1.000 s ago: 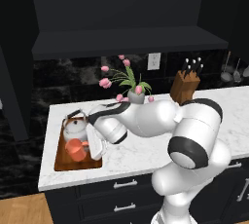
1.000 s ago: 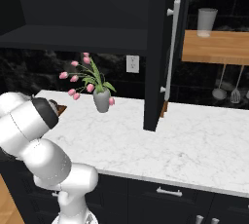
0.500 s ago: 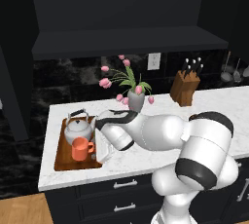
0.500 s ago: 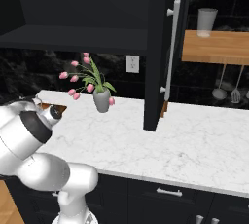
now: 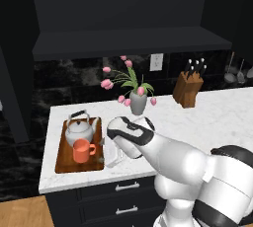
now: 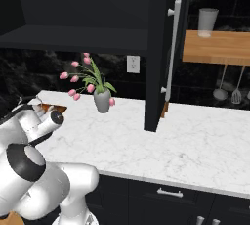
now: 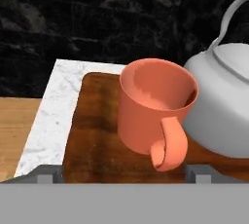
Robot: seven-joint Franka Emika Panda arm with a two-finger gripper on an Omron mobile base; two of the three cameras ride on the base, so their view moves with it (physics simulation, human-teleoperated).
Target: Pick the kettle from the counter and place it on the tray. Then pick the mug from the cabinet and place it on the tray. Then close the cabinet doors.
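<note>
The orange mug (image 5: 82, 150) stands upright on the reddish-brown tray (image 5: 66, 161), just in front of the silver kettle (image 5: 79, 129), on the left end of the white counter (image 5: 212, 115). My gripper (image 5: 109, 153) hovers low just right of the mug, open and holding nothing. In the hand view the mug (image 7: 153, 103) is close ahead with its handle toward me, touching or nearly touching the kettle (image 7: 221, 108) on the tray (image 7: 97, 121). The fingertips (image 7: 46, 174) stand wide apart. The black cabinet (image 5: 123, 18) is open, and one door (image 6: 157, 53) juts out over the counter.
A grey vase of pink tulips (image 5: 138, 101) stands behind my arm. A knife block (image 5: 188, 89) sits farther right. The open door's silver handle (image 6: 171, 57) hangs over the counter. A wooden shelf (image 6: 217, 48) carries a glass (image 6: 207, 22), with utensils hanging below.
The gripper, shut on the mug over the tray a second ago, has opened and drawn back to the right. The mug now stands free on the tray.
</note>
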